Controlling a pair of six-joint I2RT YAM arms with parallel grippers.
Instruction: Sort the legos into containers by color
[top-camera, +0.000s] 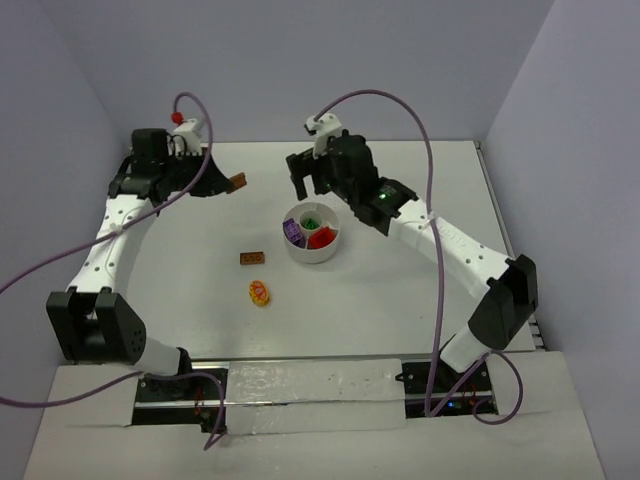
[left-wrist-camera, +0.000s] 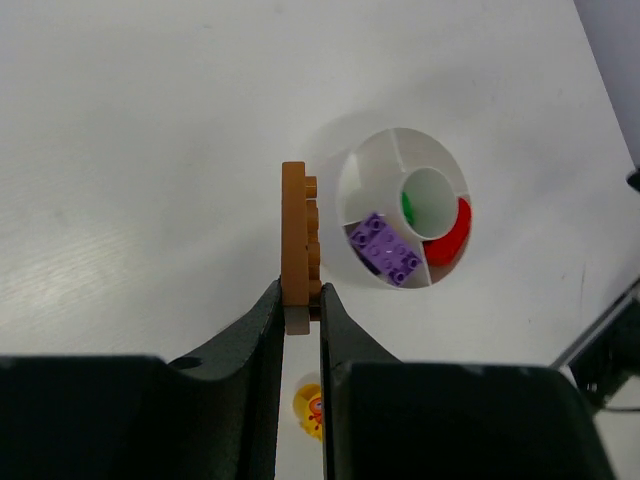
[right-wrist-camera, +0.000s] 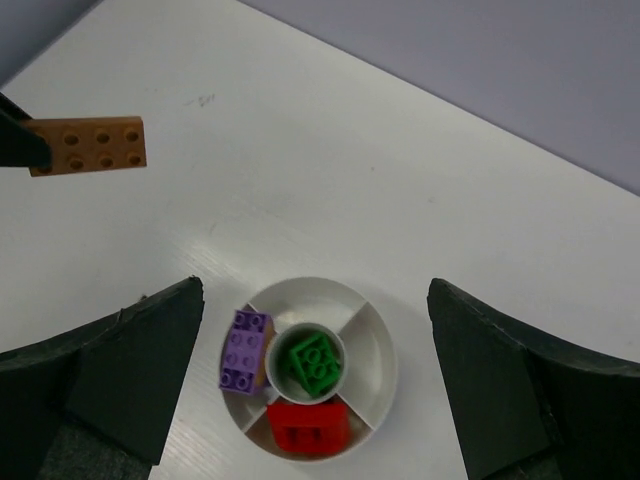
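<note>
**Left arm grips an orange-brown brick; right arm hangs open over the dish**

The left gripper (left-wrist-camera: 300, 300) is clamped on an orange-brown brick (left-wrist-camera: 298, 235), pinching its lower end so the flat piece stands on edge between the two dark fingers, studs facing right in the left wrist view. From overhead this pair sits in the upper left of the frame, raised off the white table (top-camera: 400, 290) and well apart from the dish.

The right gripper (right-wrist-camera: 313, 288) has its jaws spread wide with nothing between them. It hangs directly above the white round dish (right-wrist-camera: 385, 330), which lies near the middle of the table in the overhead view.

Three pieces are in the dish. A purple brick (right-wrist-camera: 244, 350) lies in the left wedge as the right wrist camera shows it, a red brick (right-wrist-camera: 308, 425) in the bottom wedge, and a green brick (right-wrist-camera: 312, 360) in the round centre well.

Two pieces lie loose on the table, lower left of the dish in the overhead view — a second orange-brown brick (top-camera: 253, 258), and below it a round yellow-and-red piece (top-camera: 260, 292).
</note>
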